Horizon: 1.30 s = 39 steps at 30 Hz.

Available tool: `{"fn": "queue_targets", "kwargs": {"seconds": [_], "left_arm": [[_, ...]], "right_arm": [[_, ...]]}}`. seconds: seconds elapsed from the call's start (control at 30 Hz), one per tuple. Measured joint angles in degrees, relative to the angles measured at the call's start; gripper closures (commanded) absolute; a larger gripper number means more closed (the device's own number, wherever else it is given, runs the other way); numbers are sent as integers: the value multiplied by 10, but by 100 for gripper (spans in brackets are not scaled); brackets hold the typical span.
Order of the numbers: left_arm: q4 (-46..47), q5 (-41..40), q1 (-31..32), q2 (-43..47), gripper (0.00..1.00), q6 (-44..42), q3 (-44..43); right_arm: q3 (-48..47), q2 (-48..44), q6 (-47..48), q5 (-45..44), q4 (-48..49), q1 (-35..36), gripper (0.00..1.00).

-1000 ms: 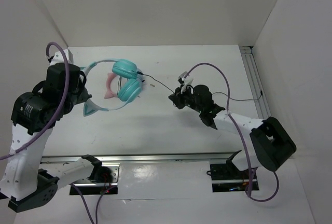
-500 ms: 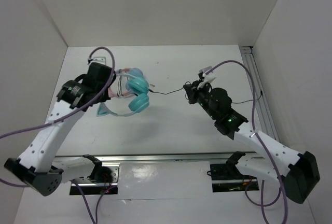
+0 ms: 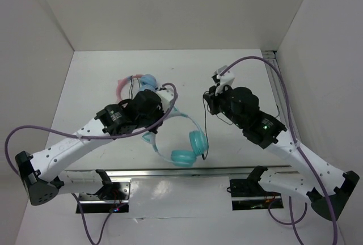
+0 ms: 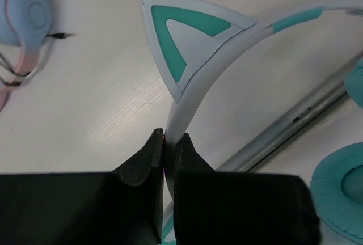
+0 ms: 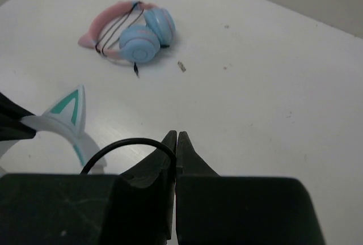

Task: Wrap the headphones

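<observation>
The teal cat-ear headphones (image 3: 182,157) are toward the near edge of the worktop (image 3: 238,63), between the two arms. The left claw (image 4: 169,138) is pinched tight on the headband (image 4: 195,80) just below a cat ear. The right claw (image 5: 176,137) is closed on the thin black cable (image 5: 130,139). They look light: the band is probably stiff, springy plastic, the cups soft, the cable limp and slippery, so the band is the firm hold while the cable gets guided
</observation>
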<state>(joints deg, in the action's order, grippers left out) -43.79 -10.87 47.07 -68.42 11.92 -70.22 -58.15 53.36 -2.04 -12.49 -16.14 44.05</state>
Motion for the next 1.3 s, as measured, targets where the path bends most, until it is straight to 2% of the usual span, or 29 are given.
{"fn": "queue_targets", "kwargs": {"seconds": [0.07,0.2,0.43,0.67,0.93,1.3], "left_arm": [[9,11,45,0,100,-13,2],[11,18,88,1,100,-24,3],[18,29,93,56,100,-33,4],[23,26,88,131,100,-47,5],[14,37,90,59,100,-59,-2],[8,36,95,4,100,-56,-14]], "right_arm": [[0,19,5,10,-22,6,100],[4,48,9,14,-49,22,100],[9,82,13,14,-54,27,100],[13,114,18,74,-48,32,100],[16,107,17,76,-44,32,100],[13,96,17,69,-40,31,100]]}}
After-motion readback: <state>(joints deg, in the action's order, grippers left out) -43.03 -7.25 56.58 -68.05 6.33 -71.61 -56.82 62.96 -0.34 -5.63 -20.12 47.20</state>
